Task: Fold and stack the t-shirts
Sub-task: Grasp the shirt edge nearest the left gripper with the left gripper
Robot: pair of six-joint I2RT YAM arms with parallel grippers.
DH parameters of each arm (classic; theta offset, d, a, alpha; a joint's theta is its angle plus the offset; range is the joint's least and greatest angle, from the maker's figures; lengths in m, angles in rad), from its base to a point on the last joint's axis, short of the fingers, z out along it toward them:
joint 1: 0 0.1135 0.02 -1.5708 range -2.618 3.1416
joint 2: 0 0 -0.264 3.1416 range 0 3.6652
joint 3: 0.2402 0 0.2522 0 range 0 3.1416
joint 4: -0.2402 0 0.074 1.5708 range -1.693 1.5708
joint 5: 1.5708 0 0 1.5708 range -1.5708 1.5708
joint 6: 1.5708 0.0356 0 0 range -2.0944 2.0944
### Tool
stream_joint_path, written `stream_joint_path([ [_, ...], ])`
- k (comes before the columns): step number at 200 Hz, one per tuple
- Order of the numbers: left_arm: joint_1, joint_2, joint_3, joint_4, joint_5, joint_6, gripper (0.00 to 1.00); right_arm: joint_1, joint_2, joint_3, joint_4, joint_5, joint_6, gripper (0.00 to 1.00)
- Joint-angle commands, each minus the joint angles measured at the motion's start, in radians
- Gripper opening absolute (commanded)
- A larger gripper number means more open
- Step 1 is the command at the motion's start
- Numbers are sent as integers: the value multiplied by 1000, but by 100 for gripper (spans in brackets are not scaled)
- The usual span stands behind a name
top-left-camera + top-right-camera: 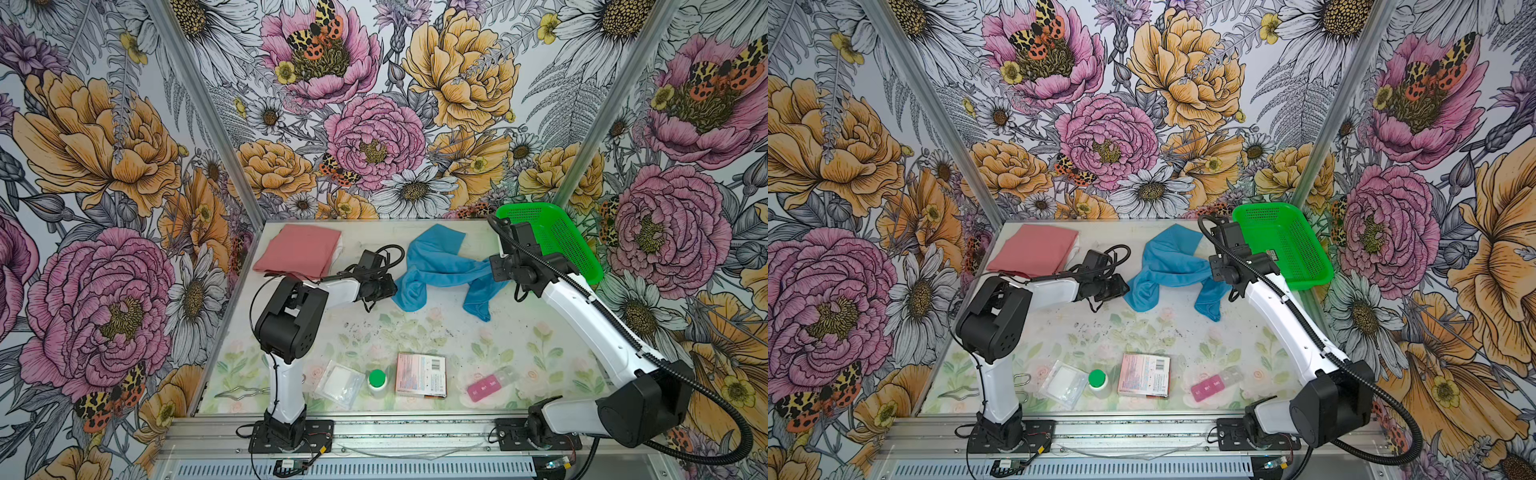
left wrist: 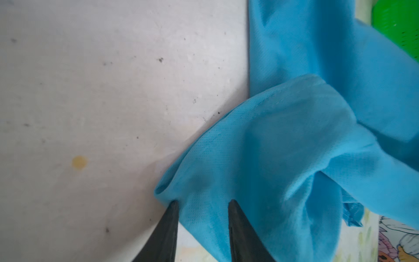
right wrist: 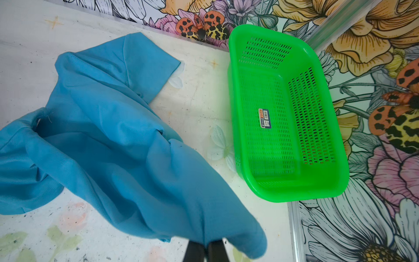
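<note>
The pink shirt [image 1: 297, 249] lies folded at the back left of the tabletop [image 1: 415, 332]; the left gripper [image 2: 203, 203] has its jaws a little apart around an edge of the crumpled blue shirt [image 1: 440, 266] in the middle; the right gripper [image 3: 205, 246] pinches the shirt's other end tight, near the green basket [image 1: 552, 237].

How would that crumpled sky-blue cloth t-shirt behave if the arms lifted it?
Probably floppy: the sky-blue cloth t-shirt lies in twisted folds and drapes over the shut right gripper. Likely light, as the thin fabric bunches easily at the left gripper. Lifted from two points, the middle would likely sag rather than hold shape.
</note>
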Motion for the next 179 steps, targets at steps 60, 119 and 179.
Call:
stream_joint_path([
  [60, -23, 36, 44, -126, -237, 26, 45, -14, -33, -36, 17, -23, 16, 0],
  [119, -27, 79, 87, -148, -254, 41, 63, -16, -45, -44, 19, -35, 12, 0],
  [179, -32, 98, 119, -171, -247, 69, 9, -19, -47, -42, 20, -53, 6, 0],
])
